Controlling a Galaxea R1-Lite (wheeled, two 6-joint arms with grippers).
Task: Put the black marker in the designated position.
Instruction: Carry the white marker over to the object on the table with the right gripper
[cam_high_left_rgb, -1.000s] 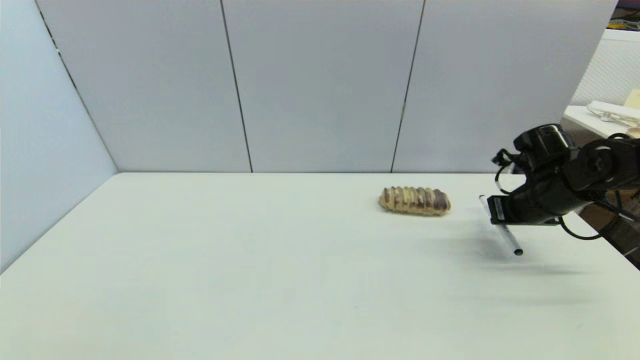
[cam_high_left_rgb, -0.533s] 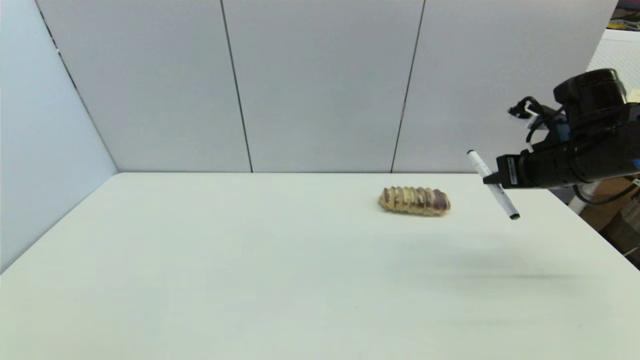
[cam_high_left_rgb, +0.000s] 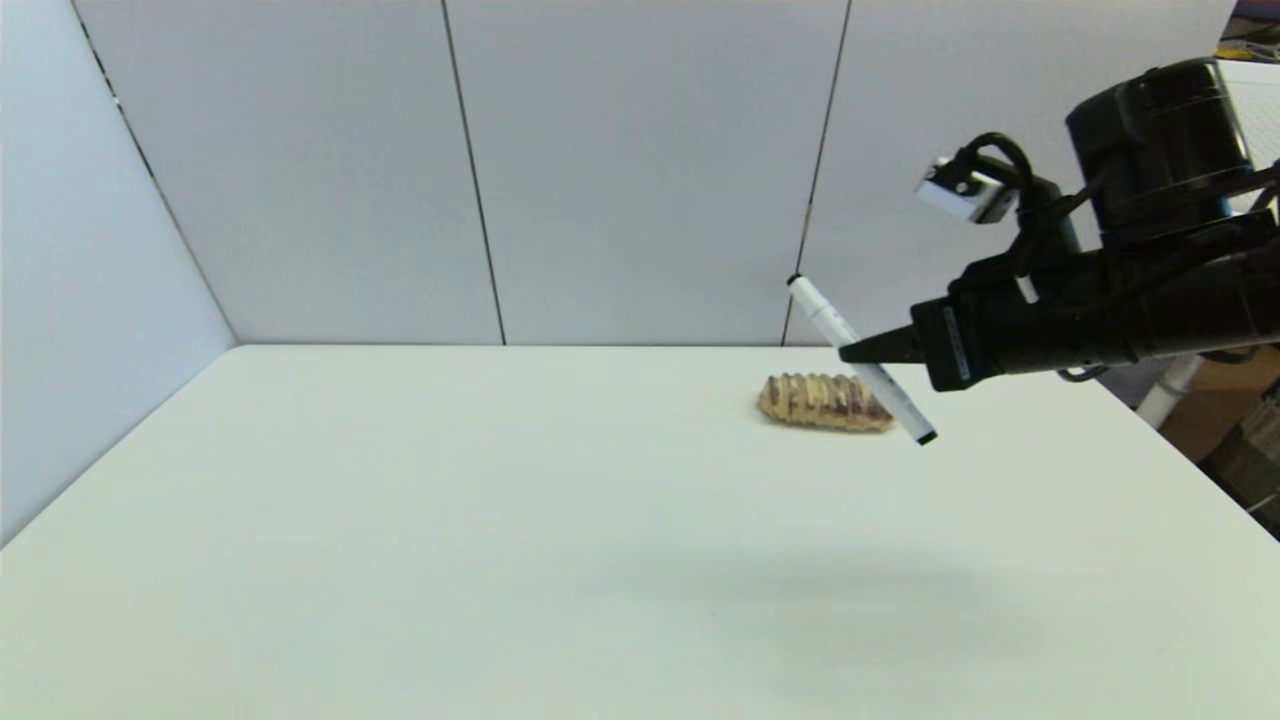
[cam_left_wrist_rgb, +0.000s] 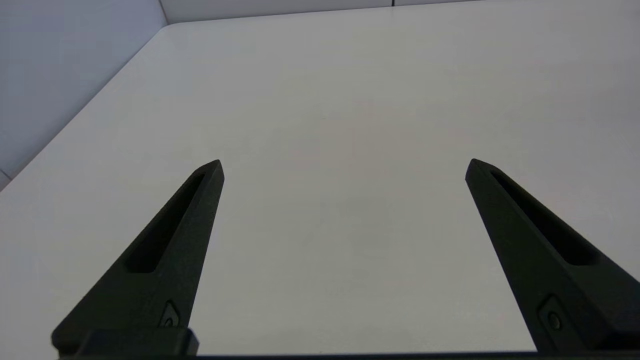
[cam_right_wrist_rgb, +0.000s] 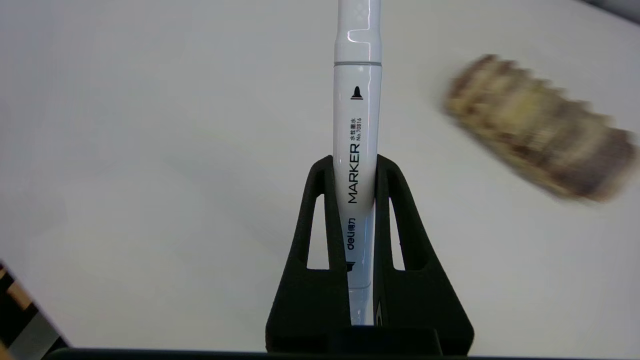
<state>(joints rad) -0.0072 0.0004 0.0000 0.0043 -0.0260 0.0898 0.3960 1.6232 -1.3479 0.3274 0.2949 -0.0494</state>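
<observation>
Gripping the slim white-barrelled black marker (cam_high_left_rgb: 860, 365) at mid-barrel, the right gripper (cam_high_left_rgb: 868, 352) sits right of centre in the head view, fingers clamped on it. Marker is airborne above the white table (cam_high_left_rgb: 500, 520), long axis slanting from upper left to lower right, crossing in front of the ridged brown-and-tan bread loaf (cam_high_left_rgb: 815, 400). Left gripper (cam_left_wrist_rgb: 344, 167) is parked, spread wide and empty. Designated position not identifiable.

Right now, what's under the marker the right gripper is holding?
The black marker, clamped in the right gripper, hangs over bare white table. Its lower end overlaps the bread loaf, hiding part of the loaf's right end.
</observation>
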